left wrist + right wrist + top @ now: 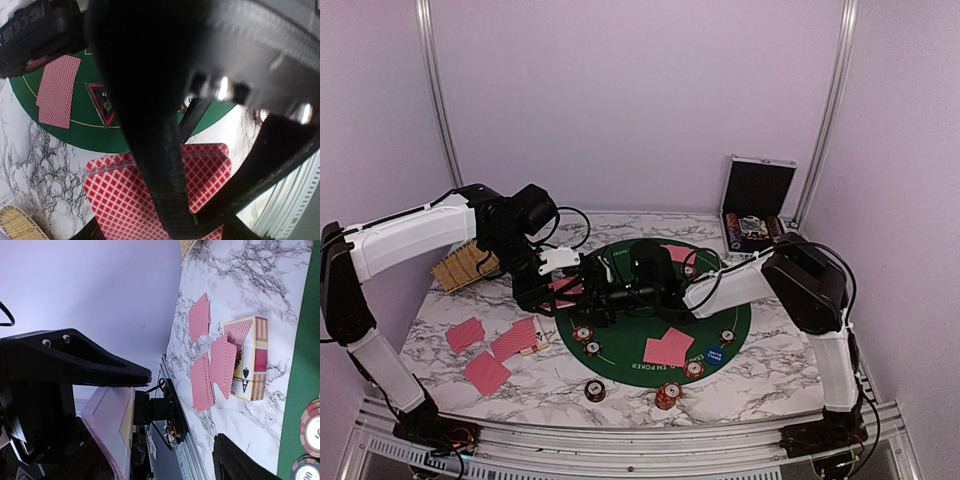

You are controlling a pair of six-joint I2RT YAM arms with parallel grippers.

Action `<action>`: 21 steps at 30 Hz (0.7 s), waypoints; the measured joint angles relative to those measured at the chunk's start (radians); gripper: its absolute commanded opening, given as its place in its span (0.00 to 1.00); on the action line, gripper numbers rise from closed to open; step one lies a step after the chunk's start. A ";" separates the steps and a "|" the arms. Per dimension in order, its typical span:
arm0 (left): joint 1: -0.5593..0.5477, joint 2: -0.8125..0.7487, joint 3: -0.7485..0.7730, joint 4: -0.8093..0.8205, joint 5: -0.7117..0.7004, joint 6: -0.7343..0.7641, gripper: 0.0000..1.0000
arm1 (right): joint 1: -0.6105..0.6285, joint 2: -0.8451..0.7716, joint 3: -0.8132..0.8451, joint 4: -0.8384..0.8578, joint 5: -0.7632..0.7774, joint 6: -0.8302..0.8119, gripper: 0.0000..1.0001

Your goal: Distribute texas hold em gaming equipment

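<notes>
Crosswise, deck of cards [120, 200], long axis across left tool [197, 225]

Partly hidden: black triangular marker [102, 102]; cut by the edge: straw basket [16, 221].

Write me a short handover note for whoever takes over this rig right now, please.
Left gripper: at the green mat's left edge, at a deck of red-backed cards; grip unclear.
Right gripper: jaws open, meeting the left one there.
Done: three card piles on the marble at left, face-down cards on the mat, striped chips along its near edge, blue disc placed.
Left: deck of cards not yet dealt; more chips appear to sit in the silver case.
</notes>
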 measured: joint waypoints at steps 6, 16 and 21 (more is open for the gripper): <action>0.000 0.000 0.000 0.000 0.006 0.000 0.63 | 0.014 0.057 0.063 0.011 0.002 0.034 0.75; 0.000 0.000 0.000 0.000 0.007 0.000 0.63 | 0.026 0.118 0.167 0.010 0.010 0.061 0.73; 0.000 0.000 0.000 0.000 0.007 0.000 0.63 | 0.027 0.118 0.167 -0.011 0.019 0.061 0.72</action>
